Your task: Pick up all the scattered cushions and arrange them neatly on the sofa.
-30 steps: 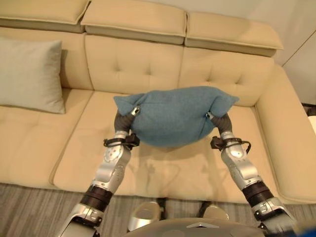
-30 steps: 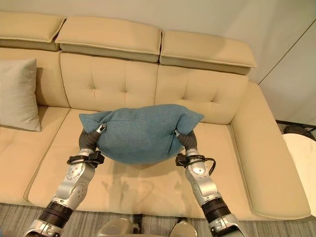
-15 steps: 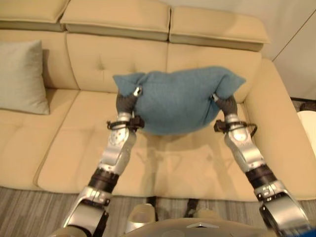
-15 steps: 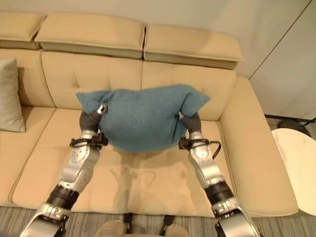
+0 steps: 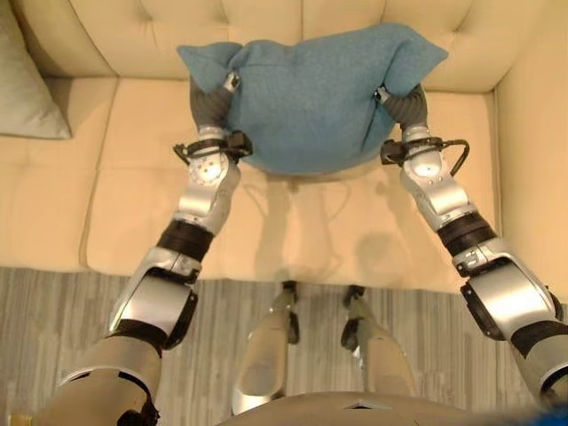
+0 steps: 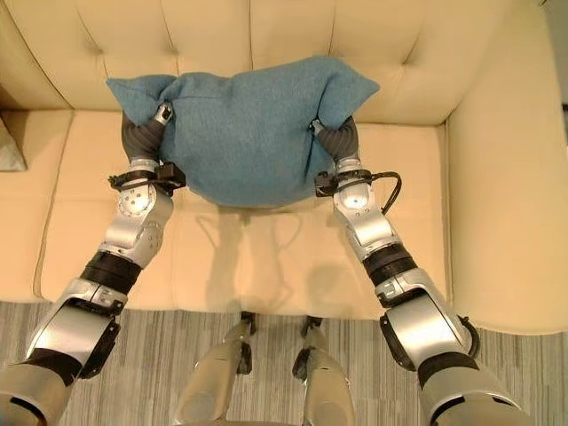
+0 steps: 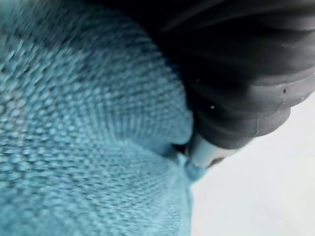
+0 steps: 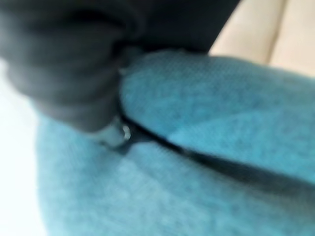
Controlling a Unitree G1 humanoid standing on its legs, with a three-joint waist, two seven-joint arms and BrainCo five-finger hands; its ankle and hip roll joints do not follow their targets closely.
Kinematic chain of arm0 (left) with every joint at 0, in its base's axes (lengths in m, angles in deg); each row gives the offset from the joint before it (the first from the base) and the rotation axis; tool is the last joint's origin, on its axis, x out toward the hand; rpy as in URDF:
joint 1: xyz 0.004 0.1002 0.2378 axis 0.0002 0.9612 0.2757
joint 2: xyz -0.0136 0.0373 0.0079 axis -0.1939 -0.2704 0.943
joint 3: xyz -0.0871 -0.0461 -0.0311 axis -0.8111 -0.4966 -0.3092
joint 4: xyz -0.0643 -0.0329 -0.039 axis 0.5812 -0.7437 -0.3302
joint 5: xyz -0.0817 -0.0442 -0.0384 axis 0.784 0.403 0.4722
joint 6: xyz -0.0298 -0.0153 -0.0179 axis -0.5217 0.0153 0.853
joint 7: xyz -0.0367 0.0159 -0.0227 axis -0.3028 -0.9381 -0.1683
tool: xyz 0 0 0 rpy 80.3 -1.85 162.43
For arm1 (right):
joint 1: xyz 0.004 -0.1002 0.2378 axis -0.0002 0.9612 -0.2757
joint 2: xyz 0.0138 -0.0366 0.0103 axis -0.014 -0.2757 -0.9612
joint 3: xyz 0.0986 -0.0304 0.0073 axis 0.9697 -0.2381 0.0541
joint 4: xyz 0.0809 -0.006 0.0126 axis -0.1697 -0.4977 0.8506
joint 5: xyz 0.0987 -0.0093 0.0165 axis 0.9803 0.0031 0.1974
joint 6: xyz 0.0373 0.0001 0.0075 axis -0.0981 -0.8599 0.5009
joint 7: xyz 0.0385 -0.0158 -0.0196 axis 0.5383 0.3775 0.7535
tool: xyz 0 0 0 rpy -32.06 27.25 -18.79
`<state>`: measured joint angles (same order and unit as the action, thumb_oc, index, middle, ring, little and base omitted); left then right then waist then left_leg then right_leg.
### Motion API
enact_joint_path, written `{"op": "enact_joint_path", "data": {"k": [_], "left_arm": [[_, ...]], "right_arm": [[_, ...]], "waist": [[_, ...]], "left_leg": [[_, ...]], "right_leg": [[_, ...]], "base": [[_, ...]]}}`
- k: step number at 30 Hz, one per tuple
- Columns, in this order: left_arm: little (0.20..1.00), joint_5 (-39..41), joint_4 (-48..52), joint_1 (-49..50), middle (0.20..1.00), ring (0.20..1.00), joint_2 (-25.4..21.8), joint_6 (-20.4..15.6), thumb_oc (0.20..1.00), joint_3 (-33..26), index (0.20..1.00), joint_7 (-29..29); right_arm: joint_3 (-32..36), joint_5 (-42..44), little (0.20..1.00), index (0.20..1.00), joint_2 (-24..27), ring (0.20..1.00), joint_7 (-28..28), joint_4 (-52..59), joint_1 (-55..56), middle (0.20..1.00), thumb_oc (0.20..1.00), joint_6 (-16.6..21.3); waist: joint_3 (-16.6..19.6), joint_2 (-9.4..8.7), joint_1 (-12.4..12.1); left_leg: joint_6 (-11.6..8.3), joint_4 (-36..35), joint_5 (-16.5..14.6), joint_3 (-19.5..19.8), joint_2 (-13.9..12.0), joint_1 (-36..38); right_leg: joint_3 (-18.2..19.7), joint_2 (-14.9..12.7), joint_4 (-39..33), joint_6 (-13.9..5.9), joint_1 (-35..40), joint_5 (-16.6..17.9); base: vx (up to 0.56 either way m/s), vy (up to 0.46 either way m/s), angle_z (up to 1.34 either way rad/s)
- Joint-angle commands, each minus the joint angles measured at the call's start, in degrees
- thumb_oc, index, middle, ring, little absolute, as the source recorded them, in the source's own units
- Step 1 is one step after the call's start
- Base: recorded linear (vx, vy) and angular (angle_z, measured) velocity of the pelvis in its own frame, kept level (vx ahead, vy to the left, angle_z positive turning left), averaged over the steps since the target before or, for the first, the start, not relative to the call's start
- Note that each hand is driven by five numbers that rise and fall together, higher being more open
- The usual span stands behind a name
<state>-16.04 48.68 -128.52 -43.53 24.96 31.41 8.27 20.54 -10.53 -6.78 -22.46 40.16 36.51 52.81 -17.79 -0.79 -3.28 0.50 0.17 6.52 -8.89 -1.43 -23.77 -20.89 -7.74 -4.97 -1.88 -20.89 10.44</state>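
Note:
A blue cushion [image 5: 311,102] hangs between my two hands, just above the back of the beige sofa's seat [image 5: 311,235] and close to its tufted backrest [image 6: 293,31]. My left hand [image 5: 211,102] is shut on the cushion's left corner, and the fabric bunches over its dark cover. At the right corner my right hand [image 5: 404,105] holds the cloth the same way. Up close, the blue weave [image 7: 83,128] presses against the left hand [image 7: 236,98], and the right hand [image 8: 74,73] is sunk into a fold of the blue cushion [image 8: 206,123].
A light grey cushion [image 5: 22,80] leans against the backrest on the sofa's far left. The sofa's right arm [image 6: 506,195] rises beside my right arm. Grey striped carpet [image 5: 53,328] runs along the sofa's front edge.
The camera has tipped down and come closer to the sofa. Both arms have reached farther forward, carrying the blue cushion toward the backrest. Both hands hold as before.

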Motion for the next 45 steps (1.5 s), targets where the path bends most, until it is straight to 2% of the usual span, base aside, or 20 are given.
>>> {"op": "enact_joint_path", "data": {"k": [1, 8, 9, 10, 11, 18, 20, 21, 23, 25, 29, 32, 33, 37, 40, 43, 44, 45], "left_arm": [[0.200, -2.3, 1.9, -11.3, 0.200, 0.200, 0.9, -5.9, 0.200, 4.0, 0.200, 2.7], [0.200, -3.6, -3.3, -13.6, 0.200, 0.200, 0.1, -5.7, 0.200, 4.4, 0.200, 2.2], [1.000, -4.6, -6.4, -17.0, 1.000, 1.000, -0.5, -5.3, 1.000, 4.9, 1.000, 0.7], [1.000, -4.9, -7.8, -18.4, 1.000, 1.000, -0.9, -4.9, 1.000, 5.1, 1.000, 0.0], [1.000, -5.7, -11.9, -23.7, 1.000, 1.000, -2.1, -4.4, 1.000, 6.1, 1.000, -1.8], [1.000, -8.2, -19.2, -32.7, 1.000, 1.000, -5.7, -2.5, 1.000, 9.8, 1.000, -3.6], [1.000, -10.8, -21.3, -35.3, 1.000, 1.000, -8.2, -1.2, 1.000, 11.8, 1.000, -4.3], [1.000, -10.8, -21.3, -35.4, 1.000, 1.000, -8.2, -1.2, 1.000, 11.8, 1.000, -4.3], [1.000, -9.8, -20.7, -34.3, 1.000, 1.000, -11.1, -2.2, 1.000, 11.7, 1.000, -3.0], [1.000, -9.1, -20.8, -32.7, 1.000, 1.000, -14.3, -2.6, 1.000, 11.0, 1.000, -2.0], [1.000, -9.1, -21.0, -32.1, 1.000, 1.000, -17.1, -2.7, 1.000, 11.0, 1.000, -1.5], [1.000, -8.8, -19.5, -29.3, 1.000, 1.000, -22.2, -3.5, 1.000, 10.1, 1.000, -0.4], [1.000, -8.8, -19.5, -29.2, 1.000, 1.000, -22.2, -3.5, 1.000, 10.0, 1.000, -0.4], [1.000, -8.9, -11.4, -20.2, 1.000, 1.000, -26.3, -4.9, 1.000, 5.8, 1.000, 1.5], [1.000, -9.1, -2.6, -10.4, 1.000, 1.000, -27.3, -6.2, 1.000, 0.6, 1.000, 2.5], [1.000, -8.6, 6.8, 1.6, 1.000, 1.000, -26.1, -7.5, 1.000, -6.2, 1.000, 4.7], [1.000, -9.6, 12.4, 10.3, 1.000, 1.000, -24.1, -7.4, 1.000, -10.6, 1.000, 5.4], [1.000, -10.4, 18.7, 19.4, 1.000, 1.000, -19.5, -7.4, 1.000, -14.4, 1.000, 6.8]], "right_arm": [[-4.4, -1.8, 0.200, 0.200, -3.5, 0.200, 1.2, 2.8, -10.8, 0.200, 0.200, 5.1], [-6.1, -5.8, 0.200, 0.200, -2.7, 0.200, 0.5, -1.6, -14.6, 0.200, 0.200, 4.4], [-7.0, -7.6, 0.517, 0.517, -2.5, 0.517, -0.9, -4.3, -17.9, 0.517, 0.517, 4.1], [-7.5, -8.5, 0.592, 0.592, -2.3, 0.592, -1.5, -5.7, -19.6, 0.592, 0.592, 3.8], [-9.4, -11.3, 1.000, 1.000, -1.8, 1.000, -3.8, -11.1, -25.1, 1.000, 1.000, 2.3], [-15.2, -17.6, 1.000, 1.000, 1.3, 1.000, -6.8, -22.2, -34.0, 1.000, 1.000, -1.7], [-18.0, -19.0, 1.000, 1.000, 3.4, 1.000, -6.6, -26.1, -36.6, 1.000, 1.000, -3.3], [-18.0, -19.0, 1.000, 1.000, 3.4, 1.000, -6.6, -26.2, -36.7, 1.000, 1.000, -3.2], [-18.4, -17.7, 1.000, 1.000, 5.7, 1.000, -6.2, -26.5, -36.9, 1.000, 1.000, -3.1], [-19.9, -18.4, 1.000, 1.000, 9.7, 1.000, -5.6, -26.7, -37.1, 1.000, 1.000, -2.8], [-20.2, -18.2, 1.000, 1.000, 13.4, 1.000, -5.6, -26.6, -37.0, 1.000, 1.000, -2.3], [-20.3, -17.4, 1.000, 1.000, 19.3, 1.000, -5.3, -24.6, -35.5, 1.000, 1.000, -1.4], [-20.3, -17.4, 1.000, 1.000, 19.3, 1.000, -5.3, -24.5, -35.5, 1.000, 1.000, -1.4], [-18.2, -15.9, 1.000, 1.000, 24.6, 1.000, -3.8, -16.8, -29.4, 1.000, 1.000, 0.6], [-14.2, -15.8, 1.000, 1.000, 27.1, 1.000, -2.8, -9.5, -22.0, 1.000, 1.000, 2.0], [-7.5, -15.9, 1.000, 1.000, 28.1, 1.000, -1.7, -1.9, -11.2, 1.000, 1.000, 3.5], [-2.4, -16.5, 1.000, 1.000, 28.2, 1.000, -0.5, 4.0, -2.2, 1.000, 1.000, 4.2], [3.4, -15.6, 1.000, 1.000, 24.7, 1.000, 0.9, 8.2, 7.2, 1.000, 1.000, 5.4]], "waist": [[3.9, -1.22, -0.3], [4.0, -2.49, 0.1], [4.0, -2.56, 0.1], [4.0, -2.58, 0.1], [3.5, -2.34, -0.1], [3.5, -2.37, -0.4], [3.8, -2.61, -0.7], [3.8, -2.59, -0.7], [3.9, -2.82, -0.7], [4.4, -3.09, -0.5], [4.5, -3.14, -0.5], [4.6, -3.11, -0.6], [4.6, -3.10, -0.7], [4.5, -2.88, -0.8], [4.6, -2.92, -0.8], [4.7, -2.76, -0.8], [5.2, -2.79, -0.7], [5.6, -2.79, -0.7]], "left_leg": [[-4.57, 3.2, -1.3, 2.4, -0.5, -2.3], [-4.75, 4.5, -1.1, 2.6, -0.7, -7.7], [-4.85, 4.5, -0.9, 2.7, -0.6, -8.6], [-4.91, 4.5, -0.8, 2.7, -0.6, -8.9], [-5.18, 4.5, -0.5, 3.2, -0.6, -9.8], [-5.50, 5.9, -0.8, 4.2, -0.6, -11.5], [-5.55, 6.5, -1.0, 4.5, -0.4, -11.8], [-5.56, 6.6, -1.0, 4.5, -0.5, -11.8], [-5.54, 6.5, -1.1, 4.6, -0.4, -11.4], [-5.64, 6.0, -1.0, 4.7, -0.4, -11.0], [-5.70, 5.2, -0.8, 4.7, -0.4, -10.2], [-5.70, 3.8, -0.4, 4.7, -0.5, -8.7], [-5.70, 3.7, -0.4, 4.7, -0.5, -8.7], [-5.73, 3.3, -0.6, 4.5, -0.4, -6.5], [-5.69, 3.4, -1.2, 4.3, -0.3, -4.6], [-5.60, 3.4, -1.9, 4.3, -0.3, -2.5], [-5.63, 2.8, -2.2, 4.1, -0.3, -0.1], [-5.57, 2.0, -2.5, 3.9, -0.2, 2.6]], "right_leg": [[2.1, -4.0, 3.8, -7.81, -2.5, 0.7], [3.3, -4.1, 2.3, -8.14, -7.5, 2.5], [3.3, -4.0, 2.1, -8.23, -8.3, 2.7], [3.2, -4.1, 2.0, -8.31, -8.5, 2.9], [2.9, -4.2, 1.9, -8.50, -9.0, 3.2], [2.4, -4.3, 1.4, -8.76, -9.4, 3.7], [2.3, -4.2, 1.2, -8.70, -9.3, 3.7], [2.3, -4.2, 1.2, -8.70, -9.3, 3.7], [2.3, -4.0, 1.0, -8.65, -9.0, 3.6], [2.2, -3.9, 0.9, -8.70, -8.6, 3.5], [2.1, -3.8, 0.8, -8.82, -8.3, 3.6], [2.1, -3.7, 0.8, -8.91, -7.6, 3.5], [2.1, -3.7, 0.8, -8.91, -7.5, 3.5], [2.0, -3.7, 1.0, -8.73, -6.0, 3.0], [1.7, -3.7, 1.3, -8.45, -4.3, 2.3], [1.5, -3.9, 1.9, -8.16, -2.2, 1.3], [1.0, -3.8, 2.0, -7.99, -0.1, 0.6], [0.4, -3.6, 2.0, -7.89, 2.5, -0.1]], "base": [[0.00, 0.021, -0.05], [0.02, 0.014, -0.09], [0.03, 0.002, -0.07], [0.02, -0.003, -0.05], [0.00, 0.000, 0.00], [0.02, -0.018, 0.10], [0.03, -0.024, 0.04], [0.04, -0.022, 0.03], [0.03, -0.003, 0.04], [0.03, 0.004, 0.04], [0.01, 0.010, 0.05], [0.00, 0.000, 0.00], [0.00, 0.000, 0.00], [0.00, 0.000, 0.00], [0.04, 0.007, 0.00], [0.07, -0.002, 0.02], [0.16, -0.009, 0.03], [0.14, -0.015, 0.03]]}}
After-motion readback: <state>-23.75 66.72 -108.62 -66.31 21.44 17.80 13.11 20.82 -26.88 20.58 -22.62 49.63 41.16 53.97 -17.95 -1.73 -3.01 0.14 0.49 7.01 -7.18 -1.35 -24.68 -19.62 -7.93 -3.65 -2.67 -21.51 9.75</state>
